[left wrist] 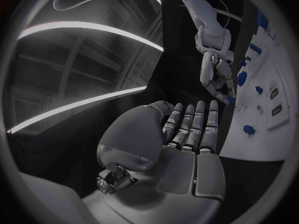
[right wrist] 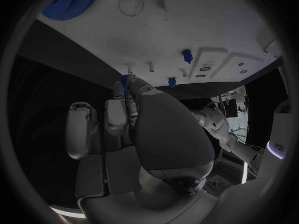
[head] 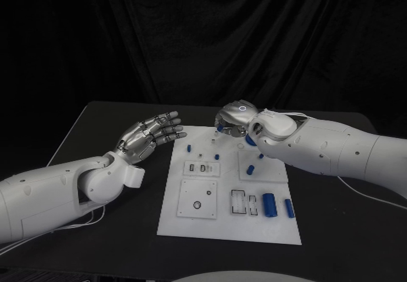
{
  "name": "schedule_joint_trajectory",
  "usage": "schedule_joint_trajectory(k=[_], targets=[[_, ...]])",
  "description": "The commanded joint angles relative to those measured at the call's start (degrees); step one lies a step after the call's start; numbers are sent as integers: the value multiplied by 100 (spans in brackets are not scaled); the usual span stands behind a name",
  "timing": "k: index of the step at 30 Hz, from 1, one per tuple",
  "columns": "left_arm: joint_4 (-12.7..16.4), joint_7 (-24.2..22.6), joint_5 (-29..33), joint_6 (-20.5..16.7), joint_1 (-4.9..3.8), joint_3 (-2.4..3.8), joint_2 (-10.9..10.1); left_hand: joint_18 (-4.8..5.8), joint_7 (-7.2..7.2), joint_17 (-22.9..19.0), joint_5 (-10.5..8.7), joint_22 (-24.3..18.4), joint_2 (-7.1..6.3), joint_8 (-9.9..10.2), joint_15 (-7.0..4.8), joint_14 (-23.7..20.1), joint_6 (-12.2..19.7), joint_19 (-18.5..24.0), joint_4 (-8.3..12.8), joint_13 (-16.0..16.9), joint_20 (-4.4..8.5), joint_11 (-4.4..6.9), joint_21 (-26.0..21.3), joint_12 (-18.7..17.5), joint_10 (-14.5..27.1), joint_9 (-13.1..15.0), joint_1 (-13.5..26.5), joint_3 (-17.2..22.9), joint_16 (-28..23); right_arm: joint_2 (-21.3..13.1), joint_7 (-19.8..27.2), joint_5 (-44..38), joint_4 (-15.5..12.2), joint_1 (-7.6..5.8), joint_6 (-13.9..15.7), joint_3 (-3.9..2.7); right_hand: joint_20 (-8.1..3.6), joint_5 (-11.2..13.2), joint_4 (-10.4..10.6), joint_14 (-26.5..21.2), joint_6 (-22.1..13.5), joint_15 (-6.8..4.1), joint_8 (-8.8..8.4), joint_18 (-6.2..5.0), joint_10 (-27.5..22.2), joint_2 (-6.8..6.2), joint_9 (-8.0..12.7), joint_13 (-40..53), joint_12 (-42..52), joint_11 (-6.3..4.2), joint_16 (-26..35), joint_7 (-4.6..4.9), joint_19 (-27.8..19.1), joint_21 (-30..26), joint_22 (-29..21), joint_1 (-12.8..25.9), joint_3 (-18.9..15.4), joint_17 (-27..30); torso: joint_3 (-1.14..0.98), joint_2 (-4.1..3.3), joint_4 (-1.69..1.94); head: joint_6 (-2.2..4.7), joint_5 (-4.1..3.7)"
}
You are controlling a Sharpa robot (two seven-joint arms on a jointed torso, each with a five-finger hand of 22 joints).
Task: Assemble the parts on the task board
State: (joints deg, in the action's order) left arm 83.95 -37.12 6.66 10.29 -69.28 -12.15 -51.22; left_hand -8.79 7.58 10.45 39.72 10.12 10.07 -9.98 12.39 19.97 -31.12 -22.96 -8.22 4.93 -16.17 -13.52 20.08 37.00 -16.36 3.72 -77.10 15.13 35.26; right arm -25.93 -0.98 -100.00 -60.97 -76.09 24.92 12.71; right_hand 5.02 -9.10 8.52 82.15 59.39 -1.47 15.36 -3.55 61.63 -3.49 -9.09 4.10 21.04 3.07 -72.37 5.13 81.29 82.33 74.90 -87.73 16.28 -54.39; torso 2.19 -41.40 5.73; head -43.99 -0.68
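Two hands over black table, left hand spread empty, right hand grip unclear.

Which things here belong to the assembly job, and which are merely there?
Job: task board; blue parts, such as the large cylinder and the gear; right hand, pinching a small blue part; left hand, open beside the board.
Merely there: black table; white cable.

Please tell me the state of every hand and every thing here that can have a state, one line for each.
Left hand: open, fingers apart, holding nothing, beside the board.
Right hand: over the board's far end, fingers pinching a small blue part.
Board: flat on the table.
Blue cylinder: lying on the board.
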Motion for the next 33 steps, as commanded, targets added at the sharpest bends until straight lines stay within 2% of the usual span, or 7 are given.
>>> schedule_joint_trajectory(k=[1,9,18,25,33], targets=[[1,-17,-2,90,0,7,14,84,19,-2,-32,-5,38,-19,0,-46,3,52,1,7,-7,-31,-17,21,-8,3,15,38,17,49,36,3,67,23,-12,-7,-10,-22,-2,19,13,20,12,43,27,-9,-639,-1,-46,7,-23,30,36,33,295,62,-19,-13,5,4,31,4,-17],[-16,12,-2,102,0,7,33,85,19,-3,-34,-5,36,-19,0,-47,4,53,3,7,-7,-32,-16,21,-8,2,16,42,17,195,37,3,222,73,-118,-10,1,-3,5,16,-12,31,-19,42,18,-8,-650,-1,-92,19,-21,31,32,28,293,81,-20,-13,18,2,39,11,-24],[-39,22,-2,123,0,6,60,85,19,-3,-34,-5,36,-19,0,-47,4,53,3,7,-7,-32,-16,21,-8,2,16,42,17,286,-6,3,391,149,-230,-12,16,21,4,-4,-61,46,-75,35,-17,-10,-665,-3,-175,40,-1,33,10,6,268,95,-16,11,16,5,48,-7,-27],[-57,30,-2,135,1,6,71,86,21,-3,-36,-5,32,-20,1,-51,7,55,8,8,-6,-33,-16,23,-8,2,22,54,17,323,-37,3,517,183,-227,-14,22,21,2,-8,-70,54,-90,35,-29,-10,-671,-3,-200,49,-1,31,9,5,269,96,-13,4,25,1,61,-9,-36],[-77,51,-2,162,4,6,87,86,21,-3,-37,-5,32,-18,1,-53,13,56,10,8,-6,-33,-15,23,-7,2,24,60,17,341,-55,3,567,204,-232,-19,29,21,3,-15,-76,64,-103,32,-42,-9,-678,-2,-226,61,6,31,1,-4,259,102,-11,14,27,3,43,-23,-22]])
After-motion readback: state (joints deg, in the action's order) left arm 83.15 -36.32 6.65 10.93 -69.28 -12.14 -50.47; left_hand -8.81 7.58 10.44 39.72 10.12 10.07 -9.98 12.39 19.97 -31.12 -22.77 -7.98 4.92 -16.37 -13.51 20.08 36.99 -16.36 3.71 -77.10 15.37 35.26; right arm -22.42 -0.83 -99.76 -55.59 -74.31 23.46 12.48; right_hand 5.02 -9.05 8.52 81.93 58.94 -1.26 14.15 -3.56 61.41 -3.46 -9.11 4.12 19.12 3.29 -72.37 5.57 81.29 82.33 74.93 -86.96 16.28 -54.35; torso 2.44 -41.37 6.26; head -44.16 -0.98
